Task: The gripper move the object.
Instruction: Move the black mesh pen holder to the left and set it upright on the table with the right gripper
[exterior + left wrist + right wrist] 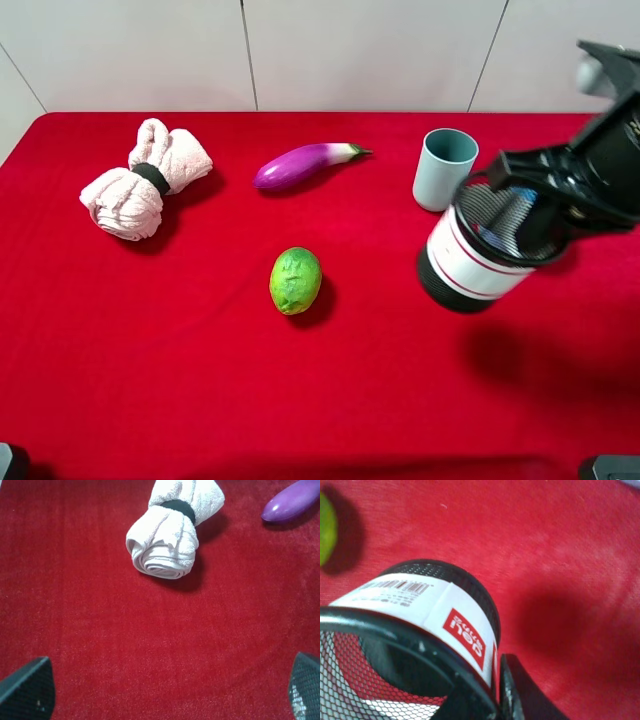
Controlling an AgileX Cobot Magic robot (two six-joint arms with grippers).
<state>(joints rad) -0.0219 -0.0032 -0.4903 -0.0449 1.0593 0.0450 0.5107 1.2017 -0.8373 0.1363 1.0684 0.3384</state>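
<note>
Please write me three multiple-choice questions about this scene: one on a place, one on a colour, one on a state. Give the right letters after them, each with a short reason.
1. Which thing stands closest to the mesh cup?
A. the rolled towel
B. the pale teal cup
C. the eggplant

2. What colour is the round fruit near the middle of the high view?
A. green
B. orange
C. blue

3. How is the mesh cup now?
A. lying flat, untouched
B. upside down
C. tilted, gripped at its rim by the right gripper

Answers:
1 B: the pale teal cup is just behind the mesh cup, and the other two are far to the side.
2 A: its skin is plainly green.
3 C: the jaws close on the rim and the cup leans.
</note>
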